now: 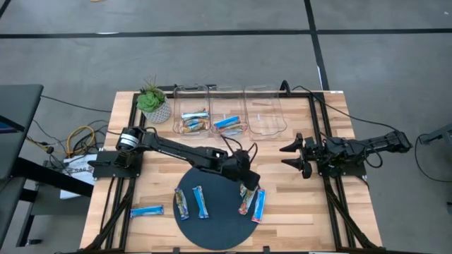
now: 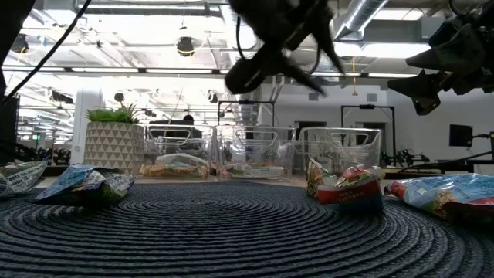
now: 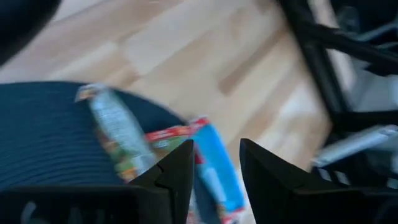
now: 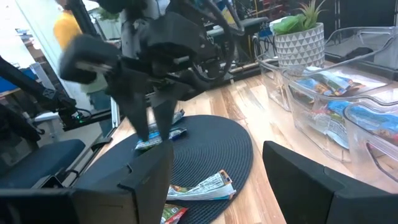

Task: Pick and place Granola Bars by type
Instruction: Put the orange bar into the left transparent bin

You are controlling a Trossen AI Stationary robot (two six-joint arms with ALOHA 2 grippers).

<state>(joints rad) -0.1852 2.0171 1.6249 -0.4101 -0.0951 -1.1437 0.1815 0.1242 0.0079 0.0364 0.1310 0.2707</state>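
Nearest you on the light wooden table [image 1: 296,212] lies the round dark woven mat [image 1: 215,226], with most of the loose wrapped granola bars on it. Two lie side by side left of its middle – a multicoloured bar [image 1: 183,203] and a bright blue bar [image 1: 200,202]. At its right edge, two more multicoloured bars lie beside a second bright blue bar [image 1: 259,205] that hangs partly over the wood. A third blue bar [image 1: 146,210] lies off the mat, on the wood to its left.

Your left gripper [image 1: 248,182] hangs above the right-hand three, just clear of them. Its dark fingers [image 3: 177,177] stand a little apart with nothing between them, as far as the blurred wrist view lets you judge.

Farther back and to the right, your right gripper [image 1: 292,156] waits above bare wood, jaws wide and empty, well apart from the mat.

Along the far edge stand three clear plastic bins – the left bin [image 1: 189,113] holds mixed bars, the middle bin [image 1: 227,111] blue and multicoloured ones, beside the right bin [image 1: 263,109]. A small green plant in a white patterned pot [image 1: 152,103] stands left of them.
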